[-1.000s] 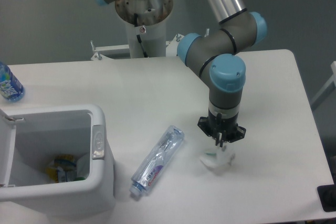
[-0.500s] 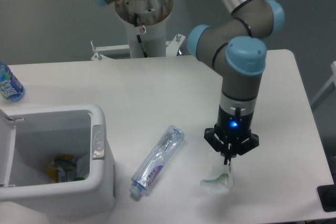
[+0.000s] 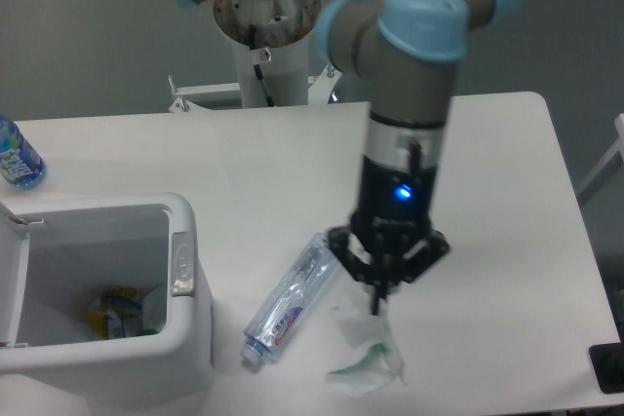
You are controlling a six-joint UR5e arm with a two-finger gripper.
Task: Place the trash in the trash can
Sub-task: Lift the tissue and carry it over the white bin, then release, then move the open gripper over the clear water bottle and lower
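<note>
Nearest the camera, a crumpled white wad (image 3: 366,362) with a streak of green on it hangs at the lower edge of the white table (image 3: 507,192), just below the gripper (image 3: 378,307). The gripper's fingers point down at a slant and look pressed together on the wad's top edge, though the contact point is small and partly blurred, so the grip itself is hard to confirm beyond that. The wad is clear of the tabletop.

Just to the left of the wad lies a flattened clear plastic bottle (image 3: 291,297) with a blue-and-red label, resting on the table at a diagonal, its cap end toward the camera and its base pointing up and to the right, close beside the gripper's body. Further left stands the trash can (image 3: 185,338), a white rectangular bin with rounded corners and a grey latch (image 3: 181,263) on its rim; its lid (image 3: 10,275) is swung open at the left, and yellowish scraps lie inside.

Above the gripper the arm's wrist (image 3: 402,168) shows a lit blue light, with blue-capped joints higher up. At the far left edge an upright blue-labelled water bottle (image 3: 15,153) stands on the table, well apart from the rest. Behind the table rises the robot's white pedestal (image 3: 268,60).
</note>
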